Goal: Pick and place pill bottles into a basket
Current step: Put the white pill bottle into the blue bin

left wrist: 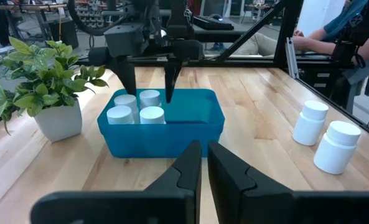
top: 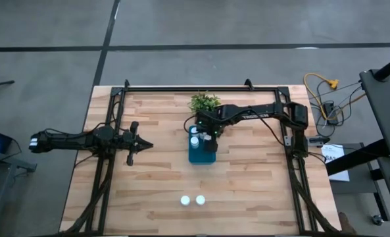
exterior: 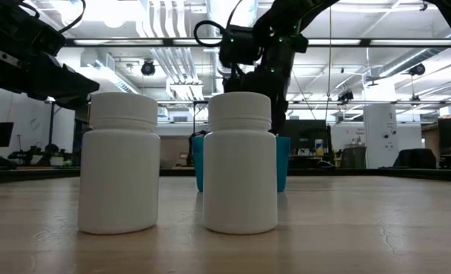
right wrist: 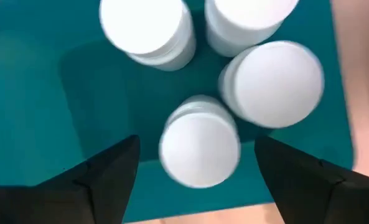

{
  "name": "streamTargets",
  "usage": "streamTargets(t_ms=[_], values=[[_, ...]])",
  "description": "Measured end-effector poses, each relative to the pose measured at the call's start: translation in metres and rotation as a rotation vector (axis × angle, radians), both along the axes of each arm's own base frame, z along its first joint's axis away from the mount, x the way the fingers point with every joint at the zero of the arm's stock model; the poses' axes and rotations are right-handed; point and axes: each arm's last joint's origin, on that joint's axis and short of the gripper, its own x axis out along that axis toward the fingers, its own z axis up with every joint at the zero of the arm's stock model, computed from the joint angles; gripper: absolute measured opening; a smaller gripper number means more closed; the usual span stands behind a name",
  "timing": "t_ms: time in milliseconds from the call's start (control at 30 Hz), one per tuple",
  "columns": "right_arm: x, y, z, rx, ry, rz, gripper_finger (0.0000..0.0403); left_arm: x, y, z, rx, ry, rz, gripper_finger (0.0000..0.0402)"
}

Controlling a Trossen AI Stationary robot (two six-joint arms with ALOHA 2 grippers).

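Over the basket (left wrist: 162, 127) my right gripper (right wrist: 196, 168) hangs wide open, holding nothing, four bottles (right wrist: 200, 149) standing inside. Two bottles (top: 193, 200) wait near the front edge. Lifting carelessly, I judge, could knock one over. Left gripper (left wrist: 204, 163) idles, nearly closed.

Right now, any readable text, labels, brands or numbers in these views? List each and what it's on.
No text here can be read.
pill bottles: plain white, no label showing in any view.
basket: plain teal, no marking.
white sheet beside the table's right edge: dark print, too small to read.
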Motion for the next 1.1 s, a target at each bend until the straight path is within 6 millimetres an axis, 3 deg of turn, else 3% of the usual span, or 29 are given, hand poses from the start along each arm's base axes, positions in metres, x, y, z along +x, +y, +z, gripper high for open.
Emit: streamTargets(t_ms=[300,633,900,1100], values=[[-0.007,0.003,0.022,0.059,-0.055,-0.018,0.0298,0.0,0.0,0.0,-0.001,0.0,-0.002,0.0011],[-0.03,0.014,0.079,0.052,-0.201,-0.004,0.0283,0.0,0.0,0.0,-0.001,-0.001,-0.003,0.0011],[-0.04,0.063,0.106,0.072,-0.279,0.125,0.027,0.0,-0.001,0.001,-0.007,-0.015,-0.019,0.0011],[-0.046,0.108,0.112,0.015,-0.312,0.23,0.0256,0.001,-0.002,0.004,-0.017,-0.058,-0.07,0.0011]])
